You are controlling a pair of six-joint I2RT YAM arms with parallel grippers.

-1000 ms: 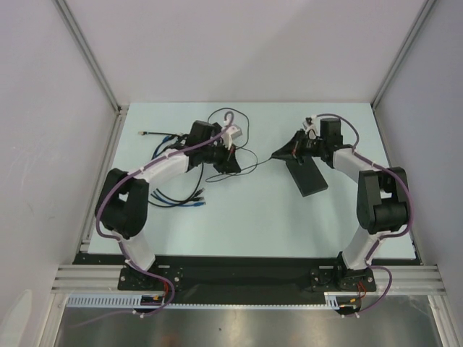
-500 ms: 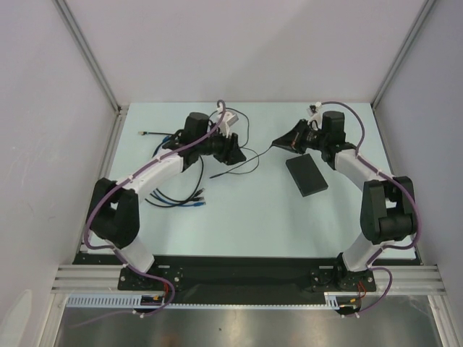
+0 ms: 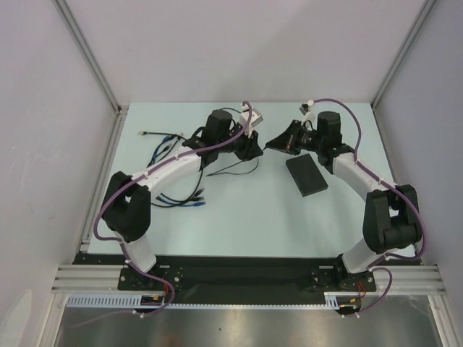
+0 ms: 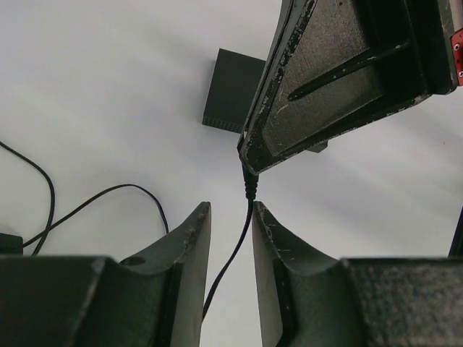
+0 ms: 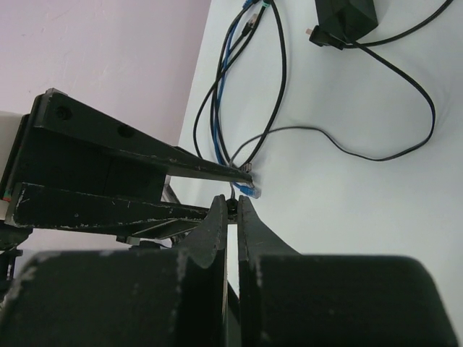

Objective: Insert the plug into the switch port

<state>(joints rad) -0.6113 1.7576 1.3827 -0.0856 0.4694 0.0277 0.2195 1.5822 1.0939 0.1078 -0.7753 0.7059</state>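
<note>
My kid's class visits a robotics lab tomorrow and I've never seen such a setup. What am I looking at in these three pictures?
Two robot arms are bolted at the near edge of a table. One picture looks down from above; the other two come from cameras on each wrist. A flat black switch and loose cables lie on the table. The right pincer is shut on a plug at a thin black cord's end; the left pincer stands open, that cord running between its fingers.
</note>
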